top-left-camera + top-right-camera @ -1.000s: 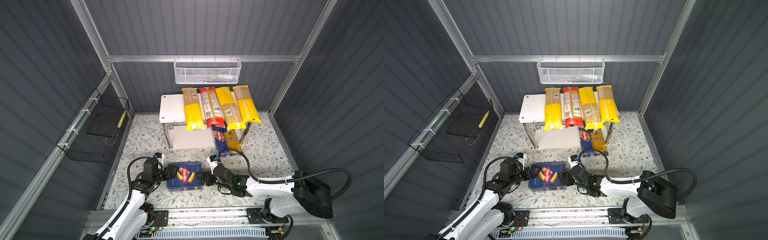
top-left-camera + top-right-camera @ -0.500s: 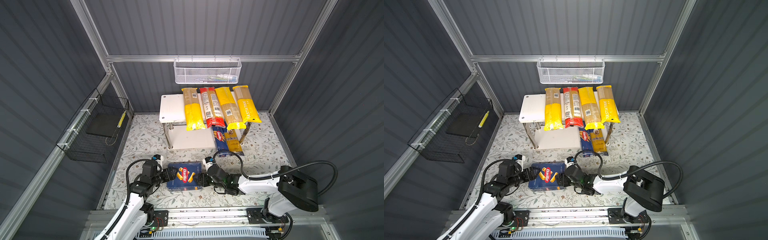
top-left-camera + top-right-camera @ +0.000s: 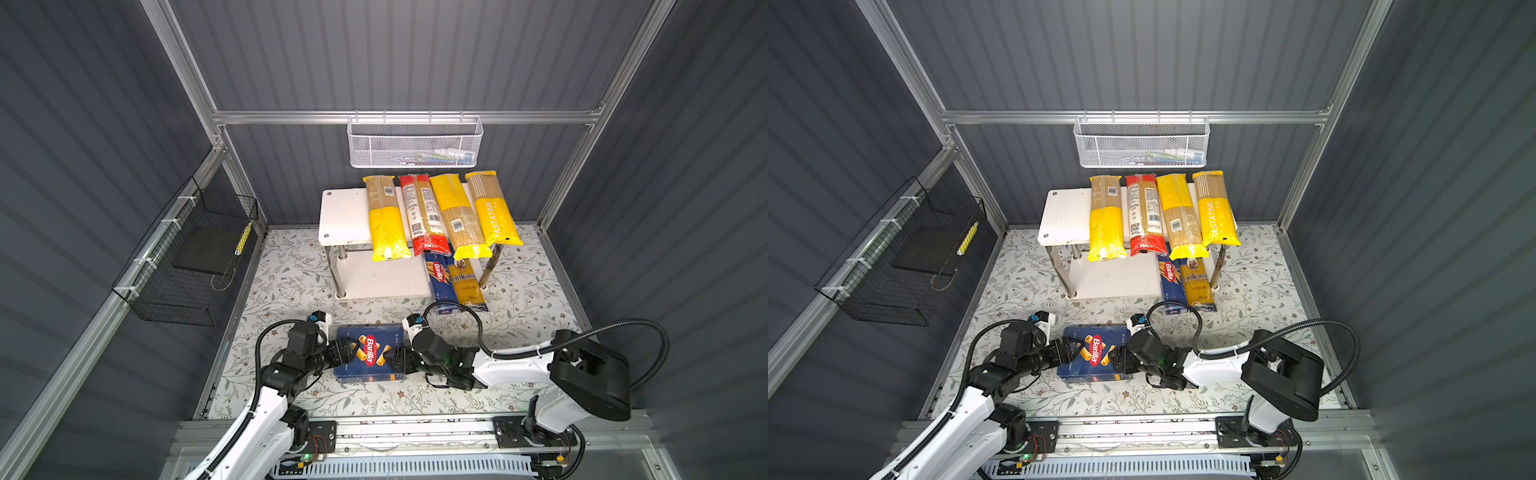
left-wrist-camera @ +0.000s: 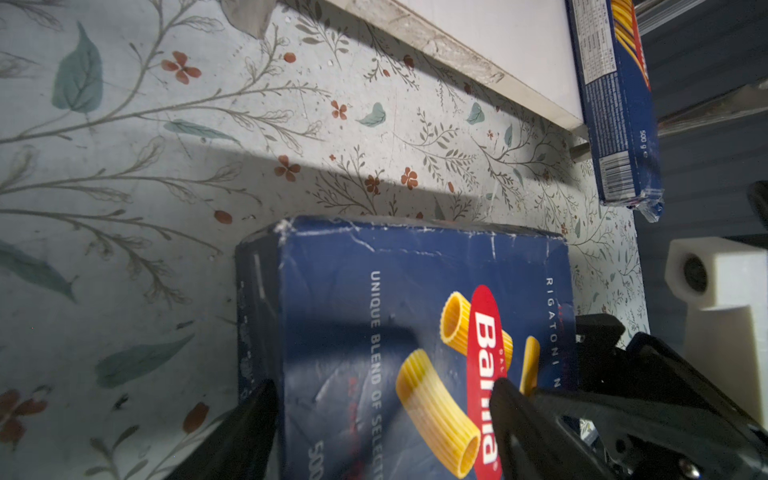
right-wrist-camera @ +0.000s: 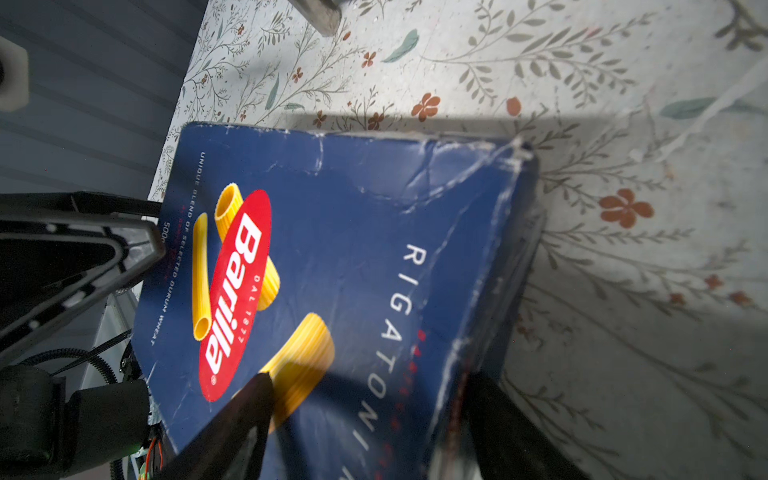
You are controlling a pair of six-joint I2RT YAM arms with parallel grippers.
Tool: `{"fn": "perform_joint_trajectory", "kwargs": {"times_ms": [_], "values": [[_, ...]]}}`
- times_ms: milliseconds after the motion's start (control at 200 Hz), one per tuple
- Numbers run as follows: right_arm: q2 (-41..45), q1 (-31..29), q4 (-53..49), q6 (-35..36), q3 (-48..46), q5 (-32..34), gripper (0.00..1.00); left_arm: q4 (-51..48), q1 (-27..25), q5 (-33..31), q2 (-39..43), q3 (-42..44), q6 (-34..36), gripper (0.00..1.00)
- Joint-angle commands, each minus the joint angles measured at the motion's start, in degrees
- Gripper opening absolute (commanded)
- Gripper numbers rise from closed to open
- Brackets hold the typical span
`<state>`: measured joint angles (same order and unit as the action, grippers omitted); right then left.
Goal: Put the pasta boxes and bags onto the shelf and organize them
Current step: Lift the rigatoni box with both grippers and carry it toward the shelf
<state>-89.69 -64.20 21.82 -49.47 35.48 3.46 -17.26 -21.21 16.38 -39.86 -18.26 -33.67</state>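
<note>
The wide blue rigatoni box (image 3: 370, 353) (image 3: 1094, 353) lies flat on the floral floor. My left gripper (image 3: 347, 351) (image 4: 382, 390) straddles its left end, jaws apart, with one finger over the printed face. At the opposite end my right gripper (image 3: 399, 359) (image 5: 368, 382) straddles the box the same way, also open. The white shelf (image 3: 345, 212) carries several bags on its top tier: yellow (image 3: 386, 220), red (image 3: 422, 216), yellow (image 3: 457, 216) and PASTATIME (image 3: 492, 208). On the lower tier lie the narrow spaghetti box (image 3: 440, 278) and the ankara bag (image 3: 465, 282), both overhanging the front.
A white mesh basket (image 3: 415, 143) hangs on the back wall above the shelf. On the left wall hangs a black wire basket (image 3: 187, 257). Grey walls close in three sides, and the metal base rail (image 3: 415, 428) runs along the front.
My right arm has slid left to the box's right end and its jaws have narrowed a little round it. The left gripper and the box have barely moved.
</note>
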Motion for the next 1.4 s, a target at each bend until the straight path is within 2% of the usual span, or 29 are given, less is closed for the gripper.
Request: {"fn": "perform_joint_trajectory", "kwargs": {"times_ms": [0,220,365,515,961,1391], "values": [[0.74,-1.43,4.0,-0.93,2.16,-2.75,0.74,6.23,-4.08,7.49,-1.17,-0.14,-3.06,0.81],[2.25,-1.79,2.92,-0.03,5.32,-2.91,0.74,11.52,-13.62,2.95,-5.89,-3.88,-4.65,0.82],[4.85,-1.8,-1.2,1.86,7.85,-0.76,0.75,12.96,-17.11,-1.63,-9.41,-7.15,-4.7,0.83],[7.6,-0.81,-3.24,2.45,8.54,1.07,0.75,17.34,-17.55,-1.84,-11.48,-8.65,-6.44,0.84],[10.06,2.9,-1.11,2.98,7.4,1.08,0.76,18.84,-17.55,-6.01,-14.17,-14.31,-3.95,0.88],[11.12,6.54,-3.08,7.72,12.51,1.5,0.76,19.29,-17.55,-9.86,-14.73,-15.92,-1.89,0.91]]}}
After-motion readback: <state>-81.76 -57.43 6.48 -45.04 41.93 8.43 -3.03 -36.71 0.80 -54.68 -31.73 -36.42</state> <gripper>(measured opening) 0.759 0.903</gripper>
